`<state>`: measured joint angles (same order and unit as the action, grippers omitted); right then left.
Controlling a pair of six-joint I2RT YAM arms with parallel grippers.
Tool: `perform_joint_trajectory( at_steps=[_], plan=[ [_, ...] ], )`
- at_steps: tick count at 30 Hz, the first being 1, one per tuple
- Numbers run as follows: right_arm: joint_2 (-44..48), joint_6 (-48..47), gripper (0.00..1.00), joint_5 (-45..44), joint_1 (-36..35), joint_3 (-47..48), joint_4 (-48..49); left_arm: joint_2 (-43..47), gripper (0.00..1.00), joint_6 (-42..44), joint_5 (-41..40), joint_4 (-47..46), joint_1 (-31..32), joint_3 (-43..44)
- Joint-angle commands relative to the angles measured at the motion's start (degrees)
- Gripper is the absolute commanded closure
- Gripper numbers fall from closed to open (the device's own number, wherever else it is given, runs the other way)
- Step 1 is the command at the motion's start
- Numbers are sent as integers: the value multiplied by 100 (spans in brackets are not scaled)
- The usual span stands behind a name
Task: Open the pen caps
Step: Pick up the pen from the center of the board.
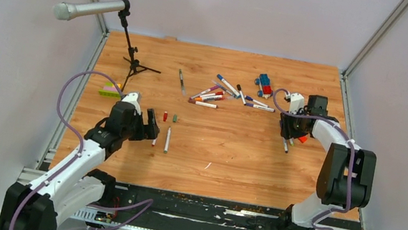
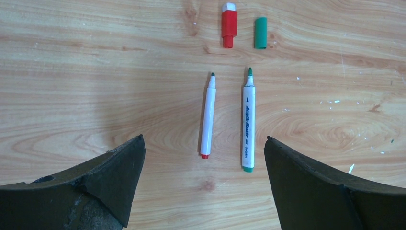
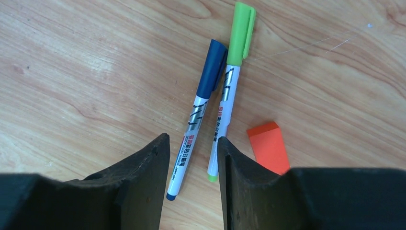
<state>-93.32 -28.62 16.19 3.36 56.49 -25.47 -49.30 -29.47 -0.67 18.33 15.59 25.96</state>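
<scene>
Left claw [image 2: 205,138] wide apart, two uncapped pens [image 2: 248,122], red cap [image 2: 229,26], green cap [image 2: 260,32] at twelve o'clock, right claw [image 3: 193,139] astride blue-capped pen [image 3: 198,112], grip unclear

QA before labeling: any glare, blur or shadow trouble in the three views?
Top external: even soft light, sharp, though the pens are tiny. Left wrist: crisp wood grain, a faint shadow on the table beside the red-ended pen; the left gripper has near-black fingers. Right wrist: mild sheen on the table at left, print on the blue-capped pen readable, the right gripper dark, detail lost.
</scene>
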Motion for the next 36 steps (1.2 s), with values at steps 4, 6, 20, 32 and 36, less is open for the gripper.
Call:
perform_joint_trajectory(
  at_steps=[4,6,20,32,36],
  plan=[
    [-350,160,62,-164,-32,374,-159,298,0,-59,237,-220,-39,-59],
    [-414,164,64,-214,-49,387,-168,317,0,-79,303,-224,-39,-71],
    [-807,91,89,-412,-138,464,-350,651,0,-508,1538,-959,-39,-421],
    [25,-35,100,1518,-84,506,-933,1005,0,-2791,2304,-4276,389,-1432],
    [201,-57,100,2773,-72,449,-1037,715,1,-3112,1812,-4977,907,-1456]
  ],
)
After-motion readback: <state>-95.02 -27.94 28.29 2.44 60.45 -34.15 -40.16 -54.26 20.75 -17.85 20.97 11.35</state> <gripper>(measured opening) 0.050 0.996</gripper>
